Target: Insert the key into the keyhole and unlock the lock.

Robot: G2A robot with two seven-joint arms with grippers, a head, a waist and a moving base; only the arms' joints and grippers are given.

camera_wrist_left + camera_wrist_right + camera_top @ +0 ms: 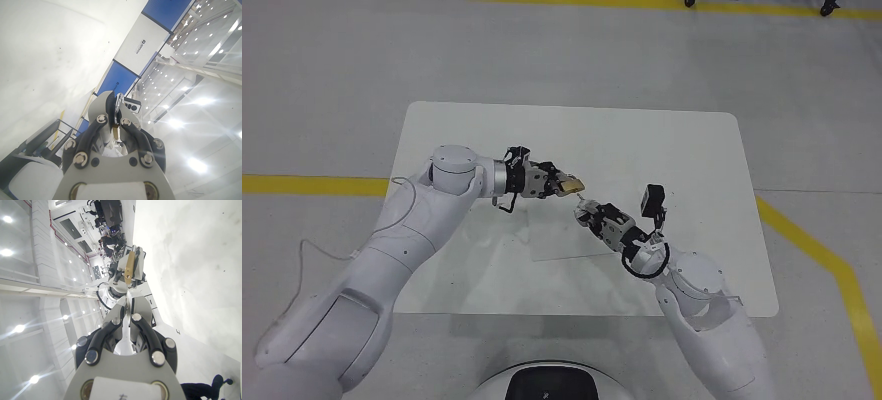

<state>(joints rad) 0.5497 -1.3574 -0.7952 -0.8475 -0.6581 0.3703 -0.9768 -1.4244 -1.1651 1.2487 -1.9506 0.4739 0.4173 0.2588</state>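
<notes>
Your left fingers (98, 108) are clamped on the brass padlock (129, 264), its keyhole (128, 276) facing the other arm. Your right fingers (143, 308) are pinched on the key (129, 303), blade aimed at that keyhole, close by; contact can't be judged. Both hang above the white bench (692, 150), near its middle.

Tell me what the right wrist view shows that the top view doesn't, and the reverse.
Right wrist view only: the keyhole in the end face of the padlock, turned toward the key. Top view only: the whole table and yellow floor lines. Both: the left hand holding the padlock, the right hand holding the key close to it.
</notes>
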